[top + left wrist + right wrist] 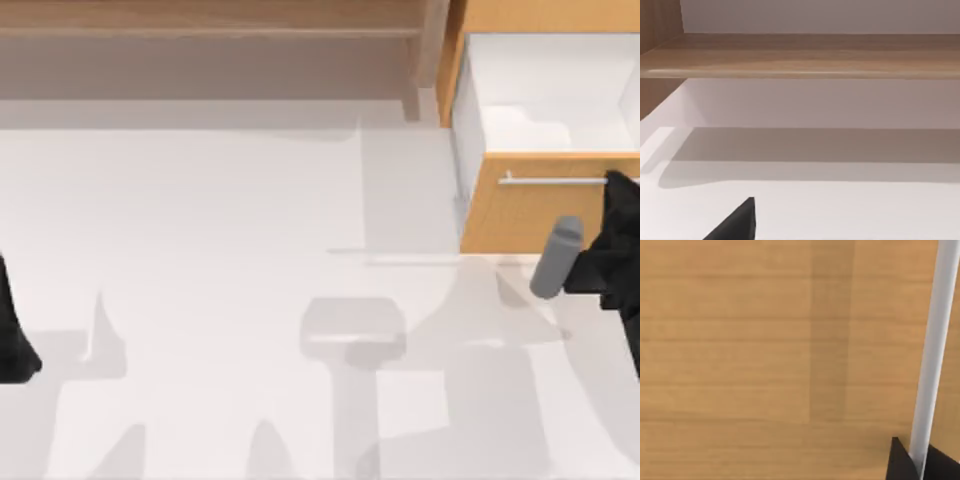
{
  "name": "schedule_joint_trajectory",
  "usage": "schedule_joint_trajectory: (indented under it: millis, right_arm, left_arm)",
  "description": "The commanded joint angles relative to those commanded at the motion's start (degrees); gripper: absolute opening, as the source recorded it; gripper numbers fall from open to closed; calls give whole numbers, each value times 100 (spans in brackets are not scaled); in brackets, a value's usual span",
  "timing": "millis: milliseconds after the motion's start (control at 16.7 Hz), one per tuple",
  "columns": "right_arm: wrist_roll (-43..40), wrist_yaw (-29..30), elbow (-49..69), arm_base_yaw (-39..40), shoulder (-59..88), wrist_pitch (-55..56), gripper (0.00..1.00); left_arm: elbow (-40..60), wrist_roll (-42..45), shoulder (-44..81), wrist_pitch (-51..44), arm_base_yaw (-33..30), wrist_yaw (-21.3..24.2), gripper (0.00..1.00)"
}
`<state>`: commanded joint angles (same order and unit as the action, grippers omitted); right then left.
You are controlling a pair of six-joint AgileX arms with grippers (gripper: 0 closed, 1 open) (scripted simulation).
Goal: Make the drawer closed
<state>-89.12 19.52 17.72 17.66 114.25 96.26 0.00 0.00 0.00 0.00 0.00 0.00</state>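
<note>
The drawer (545, 205) sits at the far right of the desk (230, 300), pulled out of its orange-tan cabinet, so that we look down into its white inner walls (550, 90). Its flat wooden front faces the near side and carries a thin silver bar handle (555, 180) running across it. The desk is a broad, pale white surface, bare across the middle and streaked with soft grey shadows of the arms. Along the far edge, to the left of the drawer, runs a long brown wooden shelf (210, 25) with a post at its right end; the left wrist view shows the same shelf (800, 57) as a wooden board above a pale back wall.

Our right arm reaches in from the right edge, and its right tool (620, 195) is up against the drawer front at the right end of the handle. In the right wrist view the wood grain of the front (765, 340) is very close, and two dark fingertips (900, 462) stand narrowly either side of the silver bar (935, 350), closed on it.

Our left arm rests at the left edge of the desk; of its left tool (12, 345) we cannot tell whether it is wide or narrow.
</note>
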Motion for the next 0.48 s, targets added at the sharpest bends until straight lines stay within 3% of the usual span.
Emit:
schedule_joint_trajectory:
  millis: [480]
  right_arm:
    - [19,-18,75,-11,24,-54,0]
  left_arm:
    - [0,0,0,0,0,0,100]
